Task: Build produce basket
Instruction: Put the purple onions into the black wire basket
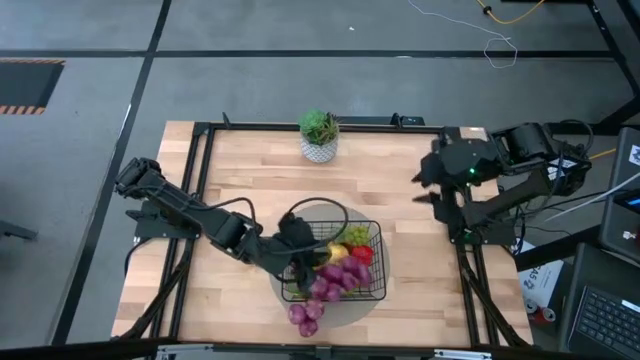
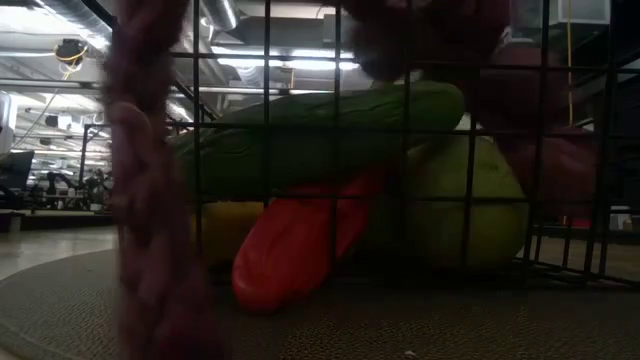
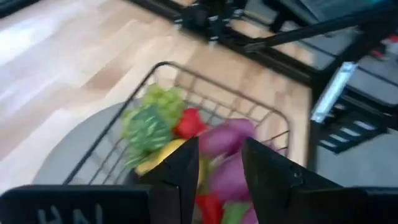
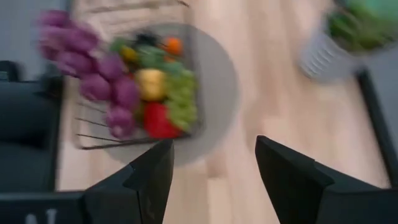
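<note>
Left hand (image 1: 300, 262), fingers apart, hovers over the square black wire-grid basket (image 1: 377, 262) of glossy toy produce (image 1: 340, 270) near the wooden tabletop's (image 1: 260, 170) front edge; right hand (image 1: 425, 185), also apart, moves quickly at the right edge.

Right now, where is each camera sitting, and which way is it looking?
High view: above the table, looking straight down; both arms show, left gripper at the basket.
Low view: table height, looking level through the basket's wires at the produce; no arm shows.
Left wrist view: over the basket; own open jaws show.
Right wrist view: farther off, facing the basket; own open jaws show.
All four share the basket.
</note>
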